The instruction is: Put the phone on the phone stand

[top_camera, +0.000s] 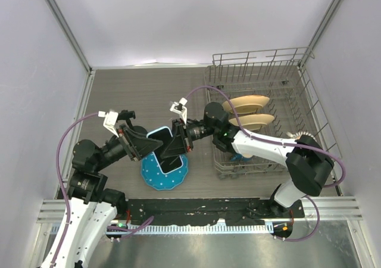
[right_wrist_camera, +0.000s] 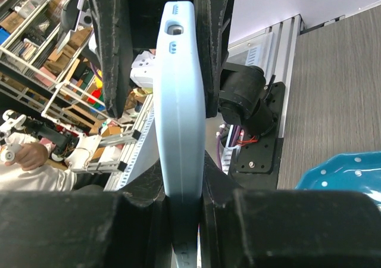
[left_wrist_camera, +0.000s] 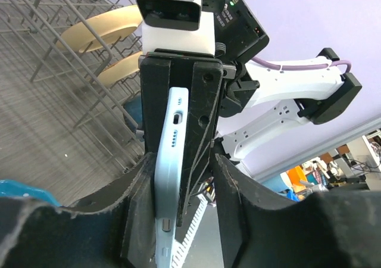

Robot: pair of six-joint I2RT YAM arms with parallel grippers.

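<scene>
Over the tabletop | right jaws pinch the phone [top_camera: 168, 155], left jaws spread around it | I'd clamp both squarely before either releases

The phone [right_wrist_camera: 178, 101] has a smooth, matt pale-blue case, and the black fingers [left_wrist_camera: 199, 155] gripping it look like rough, ridged plastic. The table [top_camera: 149, 95] has a grey wood-grain finish, the rack [top_camera: 262, 77] is bare metal wire, and the plate [top_camera: 152, 181] is glossy blue.
</scene>
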